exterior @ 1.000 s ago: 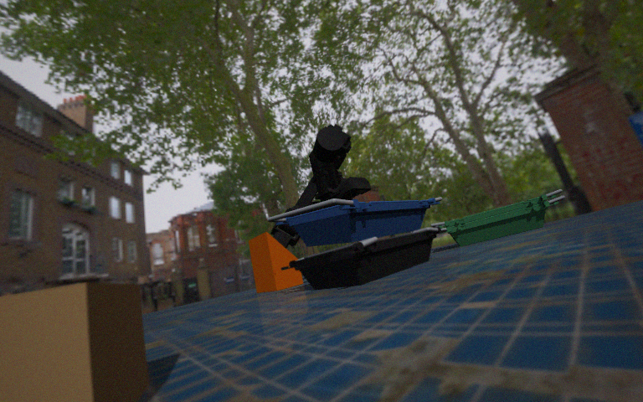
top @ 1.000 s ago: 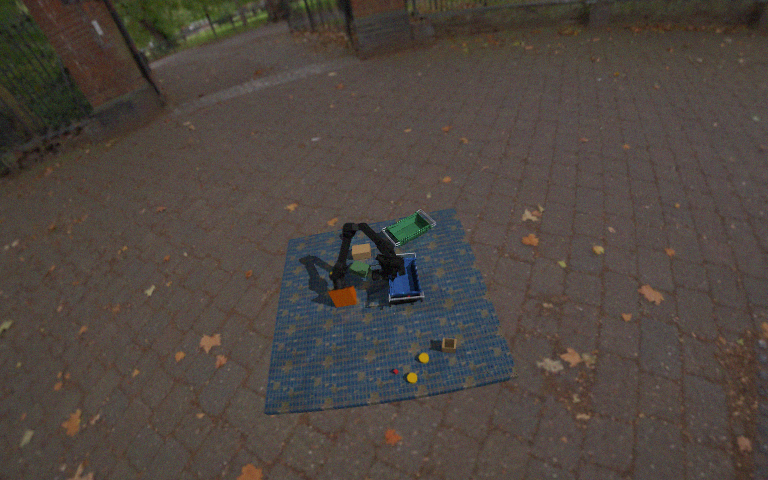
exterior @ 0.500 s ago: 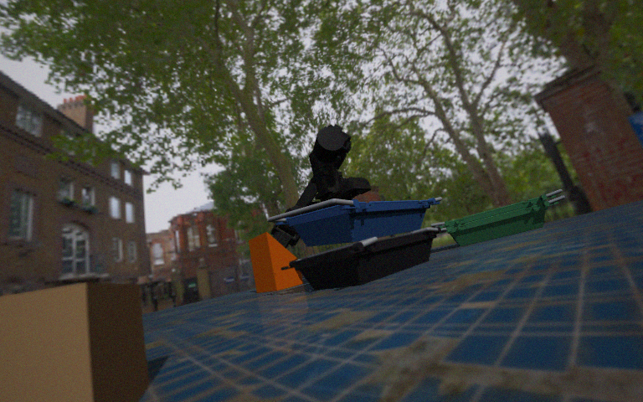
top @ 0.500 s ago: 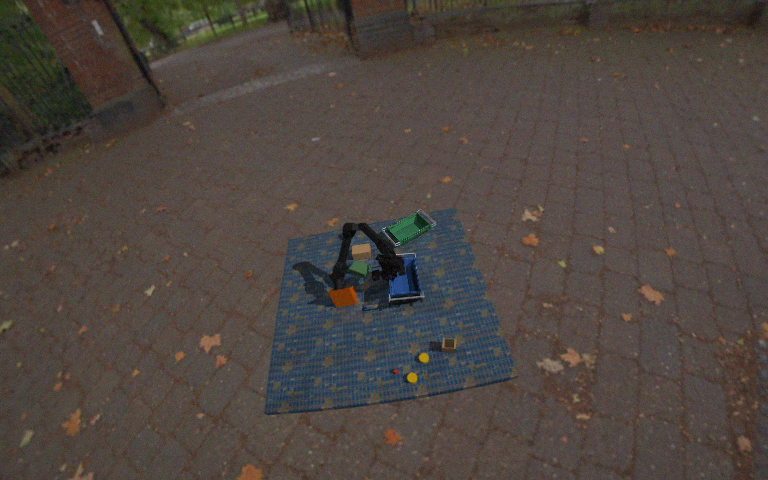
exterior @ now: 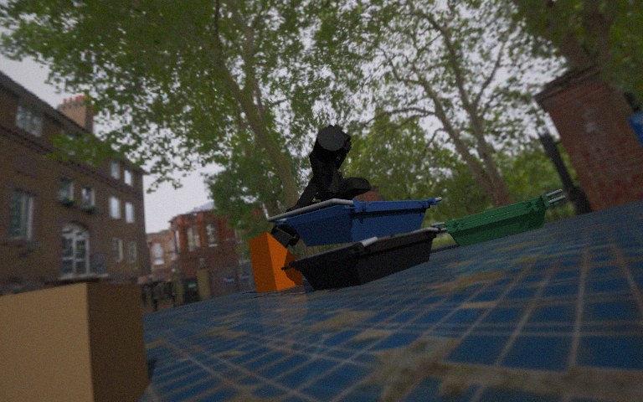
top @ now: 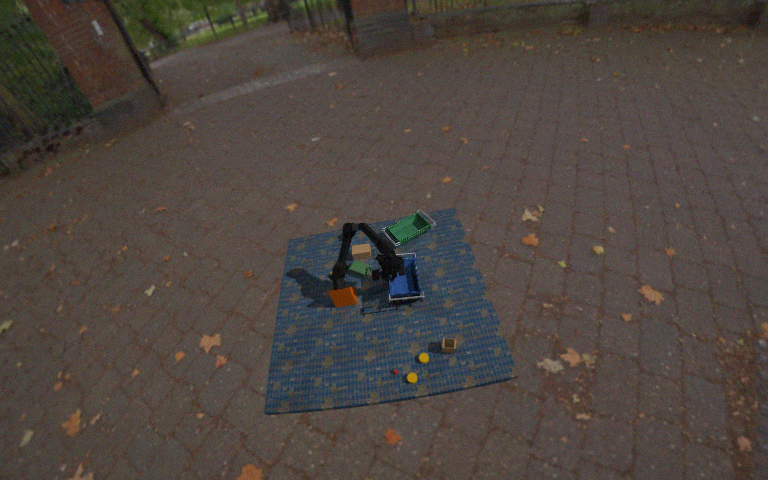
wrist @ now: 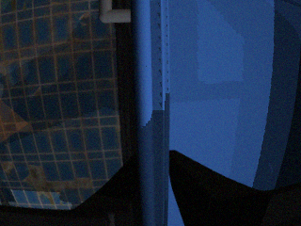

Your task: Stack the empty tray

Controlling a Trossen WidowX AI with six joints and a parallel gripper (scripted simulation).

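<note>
The blue tray (top: 400, 287) (exterior: 388, 220) (wrist: 212, 61) is empty inside where I can see. My gripper (wrist: 154, 158) is shut on its long side wall; in the exterior view the fingers are hidden. The tray hangs over the black tray (exterior: 393, 255), which stands on the mat. A gap shows between them at the left in the exterior view; whether they touch at the right I cannot tell. The black tray's load is hidden. A short light piece of its bar (exterior: 368, 241) shows at its rim. The blue tray's bars lie out at its ends.
A green tray (top: 408, 228) (exterior: 497, 220) stands beyond the far end. An orange block (top: 343, 296) (exterior: 268, 265) is by the arm's base. A tan block (top: 361, 251) and a green block (top: 359, 268) lie behind. An open tan box (top: 449, 345) and yellow discs (top: 423, 358) (top: 411, 378) are in front.
</note>
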